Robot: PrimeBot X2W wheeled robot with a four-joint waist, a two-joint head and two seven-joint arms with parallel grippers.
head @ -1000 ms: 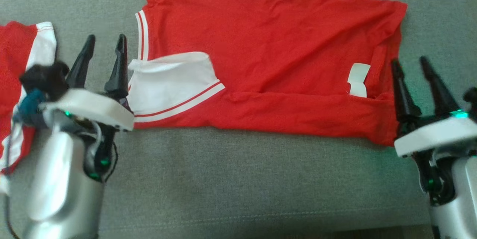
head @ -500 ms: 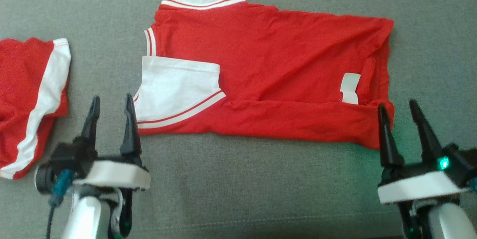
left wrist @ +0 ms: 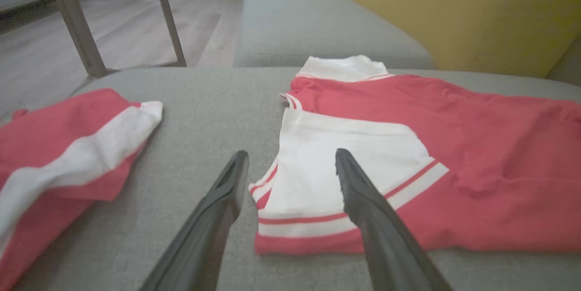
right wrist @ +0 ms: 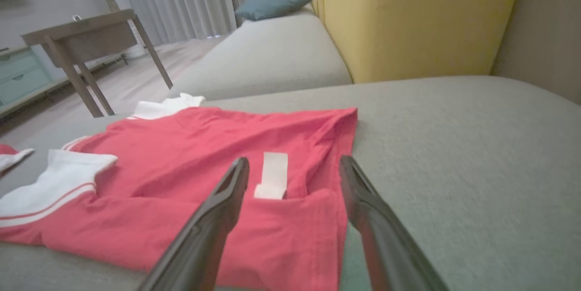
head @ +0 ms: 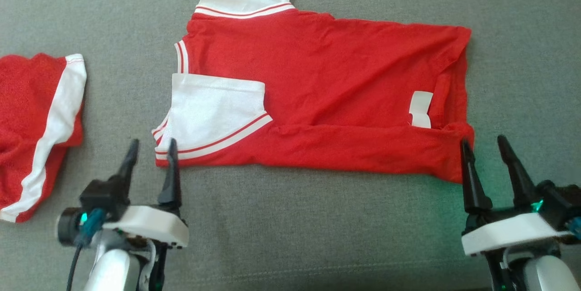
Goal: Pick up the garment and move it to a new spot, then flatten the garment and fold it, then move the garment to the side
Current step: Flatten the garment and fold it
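Observation:
A red shirt (head: pixel 327 86) with white, red-striped sleeves lies partly folded on the grey sofa cushion (head: pixel 295 227), its near long edge turned over onto itself. A white sleeve (head: pixel 213 114) rests on its near left part, and a white label (head: pixel 420 108) shows near its right end. My left gripper (head: pixel 152 148) stands open just in front of the shirt's near left corner (left wrist: pixel 272 236), with nothing between its fingers. At the shirt's near right corner (right wrist: pixel 317 236) my right gripper (head: pixel 481 143) is also open, holding nothing.
A second red garment with a white stripe (head: pixel 41 127) lies at the cushion's left end. Beyond the cushion the wrist views show another grey seat (right wrist: pixel 268 55), a yellow sofa back (right wrist: pixel 408 18), a blue pillow (right wrist: pixel 274 2) and a wooden table (right wrist: pixel 86 41).
Both grippers have drawn back toward me off the shirt's near corners, and the left sleeve now lies flatter. The head camera has tilted, so the whole picture has shifted down.

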